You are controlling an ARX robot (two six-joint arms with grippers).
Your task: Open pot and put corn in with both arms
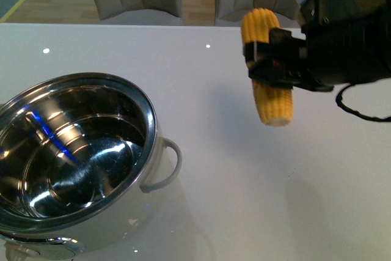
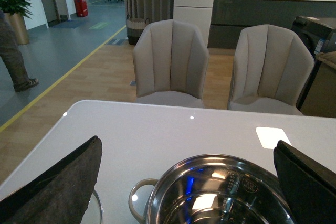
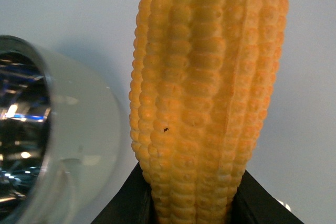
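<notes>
The shiny steel pot (image 1: 73, 157) stands open on the white table at the front left, with a pale grey loop handle (image 1: 166, 166) on its right side. It is empty inside. My right gripper (image 1: 269, 62) is shut on the yellow corn (image 1: 269, 68) and holds it nearly upright in the air, to the right of the pot and above the table. In the right wrist view the corn (image 3: 205, 93) fills the frame with the pot wall (image 3: 58, 129) beside it. My left gripper (image 2: 189, 182) is open, held back from the pot (image 2: 220, 192). The edge of a glass lid (image 2: 97, 211) shows beside the pot.
Two beige chairs (image 2: 170, 64) stand behind the far table edge. The white table (image 1: 214, 151) extends right of the pot under the corn. A black cable (image 1: 360, 111) hangs from my right arm.
</notes>
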